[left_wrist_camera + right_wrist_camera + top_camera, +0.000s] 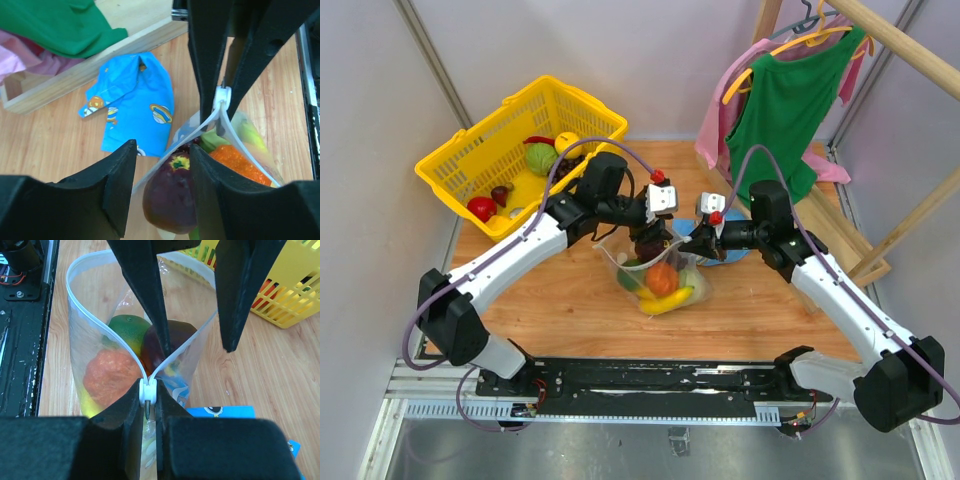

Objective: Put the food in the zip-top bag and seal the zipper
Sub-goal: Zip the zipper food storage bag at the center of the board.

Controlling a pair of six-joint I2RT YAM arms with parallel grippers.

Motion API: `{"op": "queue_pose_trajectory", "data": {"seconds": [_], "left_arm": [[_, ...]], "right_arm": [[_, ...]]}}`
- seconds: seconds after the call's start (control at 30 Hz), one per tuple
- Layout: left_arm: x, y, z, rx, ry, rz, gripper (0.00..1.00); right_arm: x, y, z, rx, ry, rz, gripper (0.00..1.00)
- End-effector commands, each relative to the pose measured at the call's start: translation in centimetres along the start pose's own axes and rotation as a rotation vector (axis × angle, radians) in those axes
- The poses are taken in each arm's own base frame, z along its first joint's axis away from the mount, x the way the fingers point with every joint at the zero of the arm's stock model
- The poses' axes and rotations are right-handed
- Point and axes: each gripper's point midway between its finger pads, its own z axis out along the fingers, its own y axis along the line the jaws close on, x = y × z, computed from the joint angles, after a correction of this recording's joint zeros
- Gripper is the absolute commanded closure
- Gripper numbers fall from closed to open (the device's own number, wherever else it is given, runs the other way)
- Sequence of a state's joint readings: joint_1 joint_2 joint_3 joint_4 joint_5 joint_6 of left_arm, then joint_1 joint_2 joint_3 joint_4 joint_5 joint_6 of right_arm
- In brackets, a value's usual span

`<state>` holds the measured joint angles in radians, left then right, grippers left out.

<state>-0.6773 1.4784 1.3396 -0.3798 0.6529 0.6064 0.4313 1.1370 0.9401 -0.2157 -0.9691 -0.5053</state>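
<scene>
The zip-top bag (612,256) stands open mid-table, its wall clear in the right wrist view (80,347). Inside are an orange (662,278), a yellow banana (672,299) and a green fruit (126,326). My right gripper (149,390) is shut on the zipper's white slider (149,393) at the bag's right end; the gripper also shows in the top view (694,238). My left gripper (161,150) is open over the bag mouth (649,240). A dark purple fruit (169,197) sits low between its jaws, inside the mouth, with a gap to the left finger.
A yellow mesh basket (470,160) at the back left holds a green cabbage (541,157), a red fruit (482,208) and other toy food. A blue cloth (132,102) lies right of the bag. Green and pink garments (790,100) hang on a wooden rack at the back right.
</scene>
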Motion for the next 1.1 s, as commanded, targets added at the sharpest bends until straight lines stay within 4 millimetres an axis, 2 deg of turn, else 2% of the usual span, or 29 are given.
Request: {"op": "queue_pose_trajectory", "data": {"seconds": [0.0, 0.1, 0.27, 0.3, 0.43, 0.7, 0.93, 1.07], "left_arm": [[-0.8, -1.4, 0.7, 0.079, -0.032, 0.010, 0.53], [-0.6, -2.0, 0.9, 0.100, -0.028, -0.006, 0.61], [-1.1, -2.7, 0.3, 0.110, -0.031, -0.016, 0.97], [-1.1, -2.7, 0.1, 0.106, -0.032, -0.020, 0.99], [-1.6, -2.4, -0.5, 0.059, -0.041, -0.041, 1.00], [-2.9, -2.3, -2.2, -0.030, -0.099, -0.045, 1.00], [-3.3, -2.4, -2.9, -0.065, -0.134, -0.051, 1.00], [-3.4, -2.5, -2.9, -0.069, -0.149, -0.056, 1.00]], "right_arm": [[-2.5, -0.1, 0.0, -0.020, -0.049, -0.078, 0.99], [-2.3, -0.4, 0.0, -0.006, -0.039, -0.078, 0.99], [-2.1, -0.9, -0.1, 0.024, -0.030, -0.076, 0.99], [-2.2, -0.9, 0.0, 0.026, -0.033, -0.072, 0.97], [-2.1, -1.0, 0.1, 0.028, -0.045, -0.057, 0.91], [-2.2, -0.8, 0.1, 0.038, -0.082, -0.041, 0.69], [-2.4, -0.2, 0.4, -0.002, -0.112, -0.038, 0.66], [-2.2, -0.1, 0.6, -0.015, -0.121, -0.036, 0.70]]}}
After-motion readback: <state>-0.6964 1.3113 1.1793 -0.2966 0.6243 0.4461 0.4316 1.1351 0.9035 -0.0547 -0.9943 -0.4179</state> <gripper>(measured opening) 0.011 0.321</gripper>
